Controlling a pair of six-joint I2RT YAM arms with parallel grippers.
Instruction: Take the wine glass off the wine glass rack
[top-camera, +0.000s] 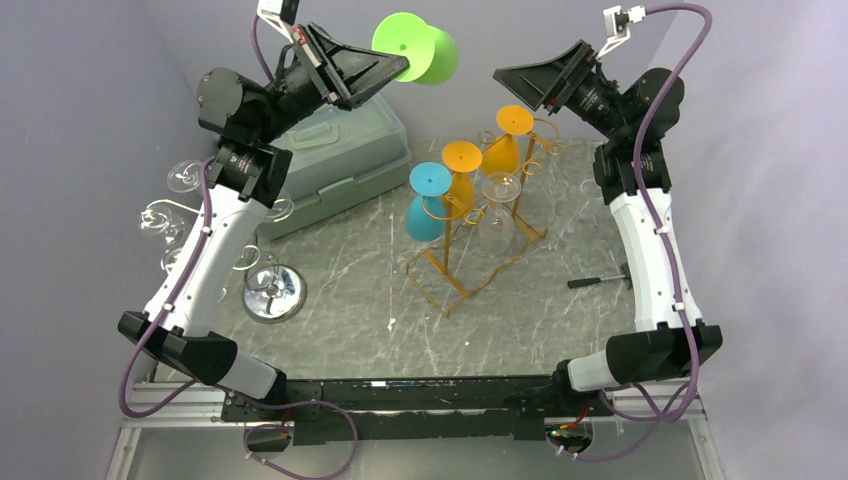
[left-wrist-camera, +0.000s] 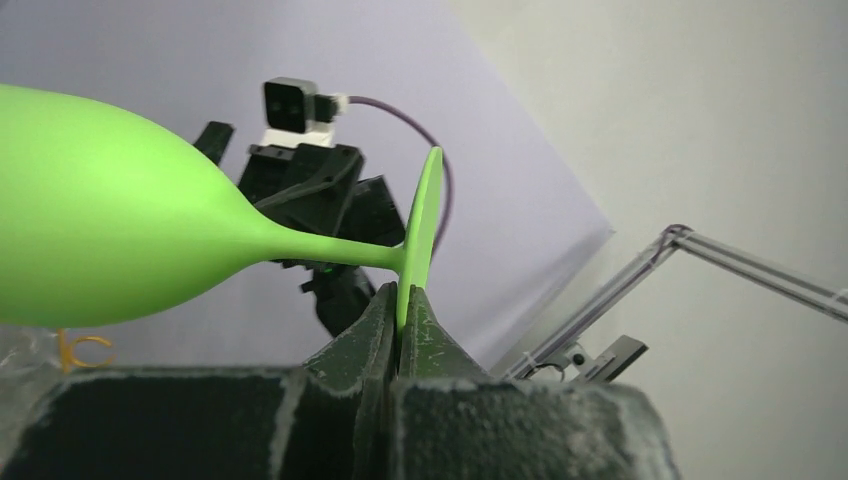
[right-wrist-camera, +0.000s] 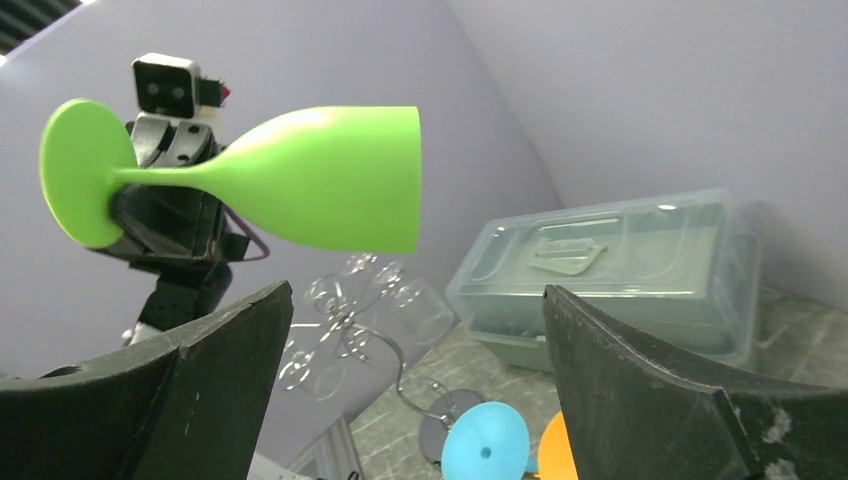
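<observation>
Lime-green plastic wine glass (top-camera: 415, 47) aloft, foot pinched in my left gripper (left-wrist-camera: 403, 320), off the golden wire rack (top-camera: 447, 250) holding a blue glass (top-camera: 428, 200) and orange glasses (top-camera: 462, 165), my right gripper (right-wrist-camera: 416, 295) gaping, contents of the lidded clear box (top-camera: 345, 160) unreadable

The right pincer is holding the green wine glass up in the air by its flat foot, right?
No, the left pincer is holding the green wine glass up in the air by its flat foot. The left wrist view shows the foot pinched there; the right pincer is open and empty.

Top view overhead, 2 wrist views close, facing each other, sharing wine glass (right-wrist-camera: 320, 180)
</observation>
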